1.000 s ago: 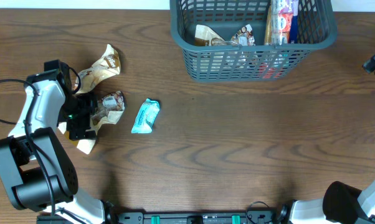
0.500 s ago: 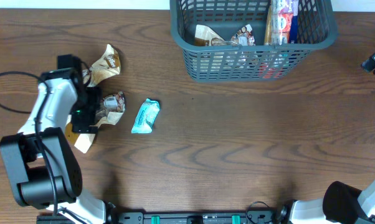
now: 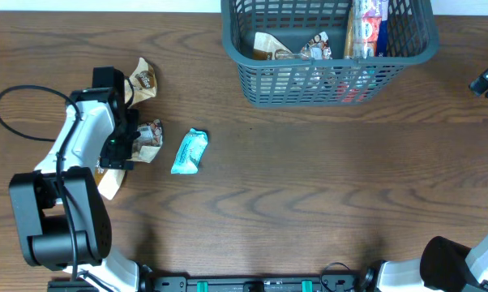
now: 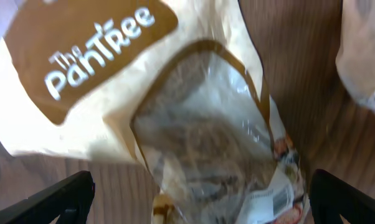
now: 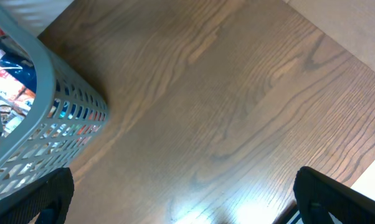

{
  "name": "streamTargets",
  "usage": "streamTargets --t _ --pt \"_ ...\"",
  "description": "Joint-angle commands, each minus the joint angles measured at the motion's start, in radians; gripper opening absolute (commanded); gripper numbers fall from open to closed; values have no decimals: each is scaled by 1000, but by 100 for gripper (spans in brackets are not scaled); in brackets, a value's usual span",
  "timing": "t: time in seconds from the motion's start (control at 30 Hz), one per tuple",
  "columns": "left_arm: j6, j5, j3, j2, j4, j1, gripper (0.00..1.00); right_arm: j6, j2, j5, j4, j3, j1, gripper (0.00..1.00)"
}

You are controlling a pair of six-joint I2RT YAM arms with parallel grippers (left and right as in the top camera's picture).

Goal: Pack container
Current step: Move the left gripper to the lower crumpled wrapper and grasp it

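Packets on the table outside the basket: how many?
3: beige packet upper left, windowed packet at the left fingers, teal packet beside it. The arm may hide another.

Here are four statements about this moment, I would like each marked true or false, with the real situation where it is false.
1. The teal packet lies on the table, outside the container. True.
2. The container is empty. False: it holds several packets.
3. The left gripper is open, over a tan packet. True.
4. The right gripper holds a snack. False: it is open with nothing between its fingers, over bare table beside the container.
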Motion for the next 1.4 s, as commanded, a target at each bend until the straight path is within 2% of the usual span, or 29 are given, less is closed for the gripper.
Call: streamTargets --t 0.0,0.17,0.4,0.6,0.97,1.0,1.03,1.1,1.2,1.23,1.37 --pt "-23 -47 -1 11 -5 9 99 -22 1 0 -3 -6 -3 99" --pt "-136 -45 -2 32 -31 9 99 -22 1 0 -3 -6 -3 99" --pt "-188 4 -2 79 -6 9 99 -23 1 0 -3 -6 -3 99" --pt "-189 68 -2 126 55 9 99 -30 1 0 -3 -6 -3 99" --pt "-191 106 -2 178 59 9 99 -30 1 0 -3 -6 -3 99" --pt "-187 106 -2 178 59 9 96 -30 1 0 -3 -6 -3 99" --pt "-175 106 -2 178 59 9 85 -30 1 0 -3 -6 -3 99" --pt "-144 106 -2 178 59 9 52 -30 1 0 -3 -6 -3 99" --pt "-78 106 -2 178 59 9 9 -29 1 0 -3 -6 -3 99" --pt "-56 105 -2 178 59 9 6 -29 1 0 -3 -6 -3 99" --pt "74 106 -2 173 56 7 6 -29 1 0 0 -6 -3 99"
